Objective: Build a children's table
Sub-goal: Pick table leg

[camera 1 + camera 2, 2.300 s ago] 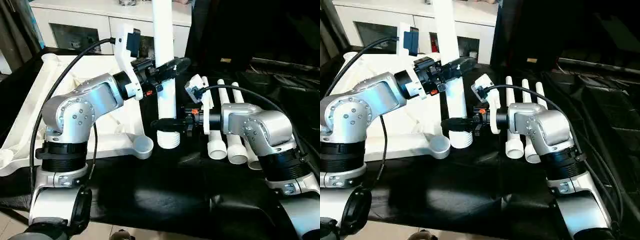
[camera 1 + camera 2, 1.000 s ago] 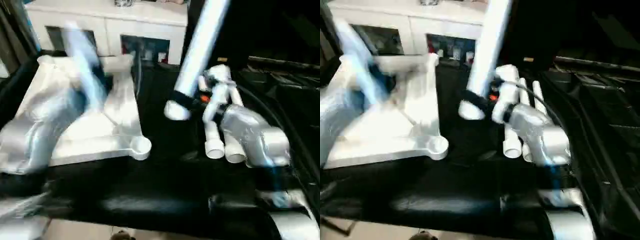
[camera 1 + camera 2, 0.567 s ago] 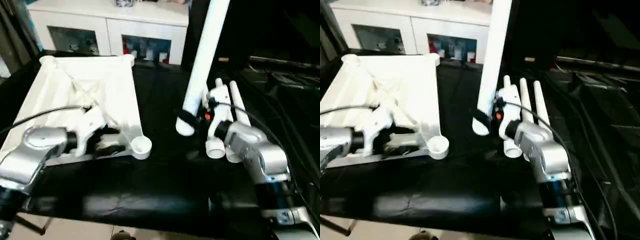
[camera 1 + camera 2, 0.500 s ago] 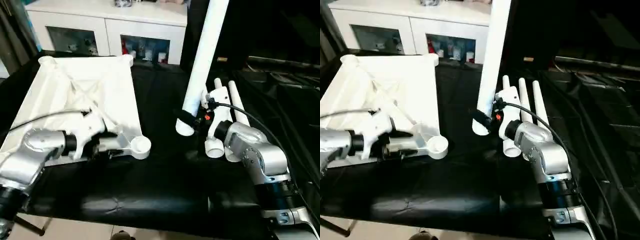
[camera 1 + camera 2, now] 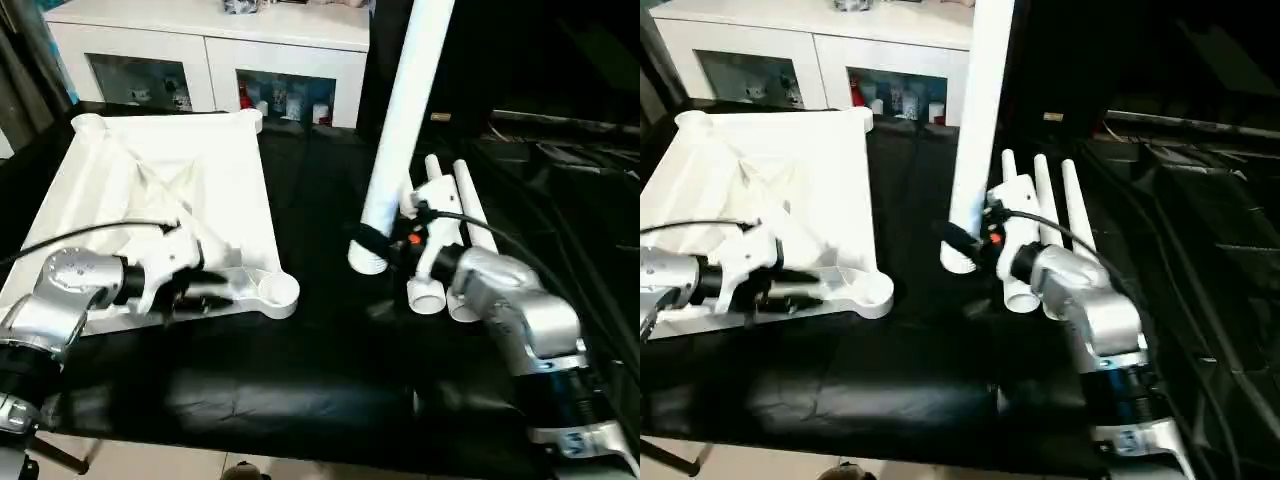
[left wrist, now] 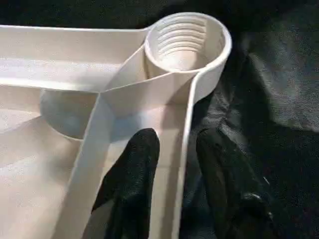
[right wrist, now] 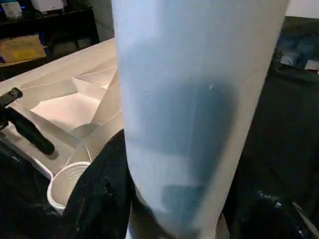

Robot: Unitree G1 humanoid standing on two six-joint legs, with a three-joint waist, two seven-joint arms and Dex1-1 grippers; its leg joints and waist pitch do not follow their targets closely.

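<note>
Tabletop (image 5: 170,190) lies upside down, white, ribbed, corner sockets up.

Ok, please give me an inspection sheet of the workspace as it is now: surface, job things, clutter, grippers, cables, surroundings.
Surface: black cloth.
Job's things: tabletop lies underside up, corner socket empty; one leg held tilted off the cloth; three legs lie side by side.
Clutter: nothing seen.
Grippers: left gripper straddles the tabletop's edge rib near the socket; right gripper shut on the leg near its lower end.
Cables: black cable runs along each forearm.
Surroundings: white cabinet with glass doors behind.
</note>
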